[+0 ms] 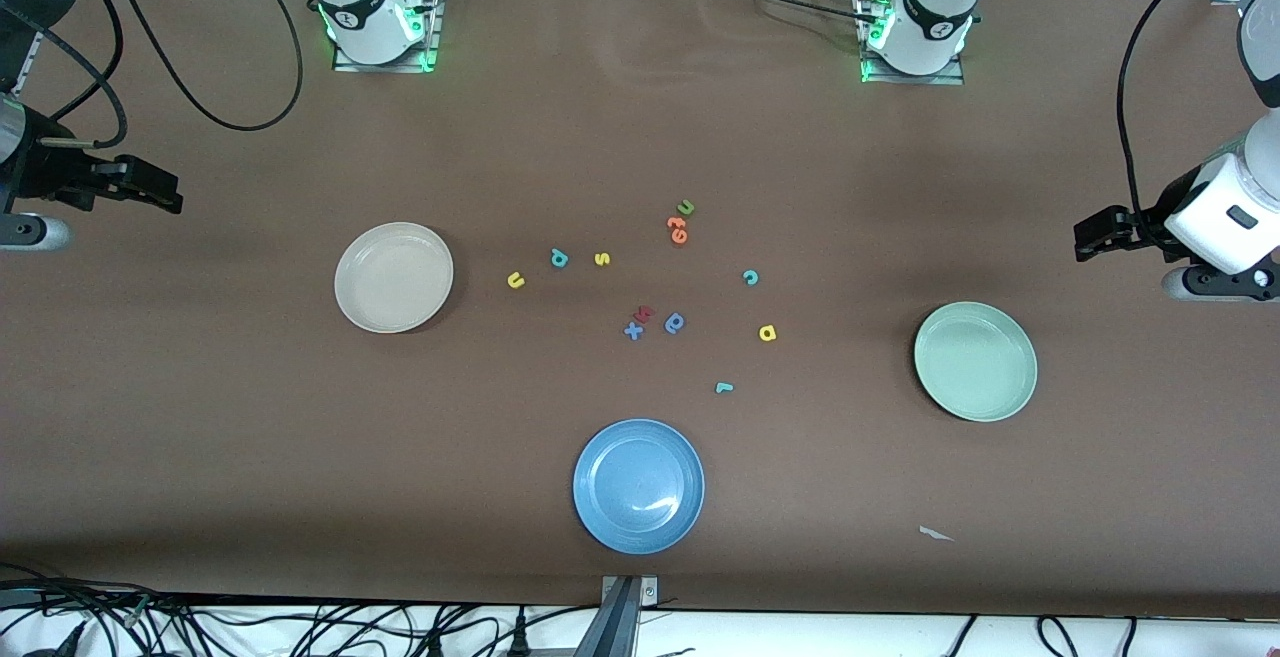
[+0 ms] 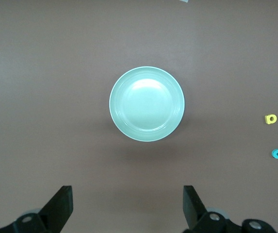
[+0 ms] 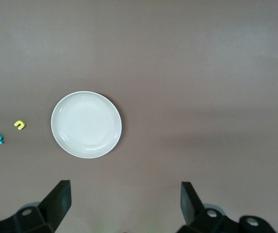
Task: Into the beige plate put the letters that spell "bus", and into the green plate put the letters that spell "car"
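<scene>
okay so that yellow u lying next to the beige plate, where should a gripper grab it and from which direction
Come straight down from above: the yellow u lies flat on the table, so no side gives a grip. Set the fingers across its two arms and pinch the outer edges. It has bare table all around, with the teal b and beige plate well apart. The open right gripper, waiting above that plate, looks the likelier one.
</scene>
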`<state>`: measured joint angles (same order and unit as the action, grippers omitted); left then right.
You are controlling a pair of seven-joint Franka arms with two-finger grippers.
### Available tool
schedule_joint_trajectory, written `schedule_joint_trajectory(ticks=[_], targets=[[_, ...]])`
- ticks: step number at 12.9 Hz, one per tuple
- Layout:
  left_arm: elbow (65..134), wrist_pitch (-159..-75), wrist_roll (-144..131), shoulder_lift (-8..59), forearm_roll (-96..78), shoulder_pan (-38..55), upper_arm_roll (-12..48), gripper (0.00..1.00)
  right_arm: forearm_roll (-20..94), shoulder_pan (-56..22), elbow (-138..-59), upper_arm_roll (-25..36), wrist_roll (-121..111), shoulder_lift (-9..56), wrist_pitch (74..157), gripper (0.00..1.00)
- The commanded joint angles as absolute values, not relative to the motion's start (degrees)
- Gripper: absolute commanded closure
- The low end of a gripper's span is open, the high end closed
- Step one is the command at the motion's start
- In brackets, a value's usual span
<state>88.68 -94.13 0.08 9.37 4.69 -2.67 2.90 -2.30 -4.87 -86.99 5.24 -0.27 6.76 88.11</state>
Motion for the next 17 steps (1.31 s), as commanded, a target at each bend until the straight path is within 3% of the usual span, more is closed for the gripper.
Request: schedule_joint_trajectory(ticks=[1, 17], targets=[[88.3, -93.7, -0.7, 9.0, 6.8, -2.9, 2.9, 0.0, -1.1, -5.3, -87.4, 5.6, -0.1, 5.5, 87.4, 0.0], [87.3, -91.1, -2.6, 5.8, 3.8, -8.3, 2.5, 0.0, -1.1, -5.2, -87.5, 5.8, -0.1, 5.6, 87.3, 0.0]])
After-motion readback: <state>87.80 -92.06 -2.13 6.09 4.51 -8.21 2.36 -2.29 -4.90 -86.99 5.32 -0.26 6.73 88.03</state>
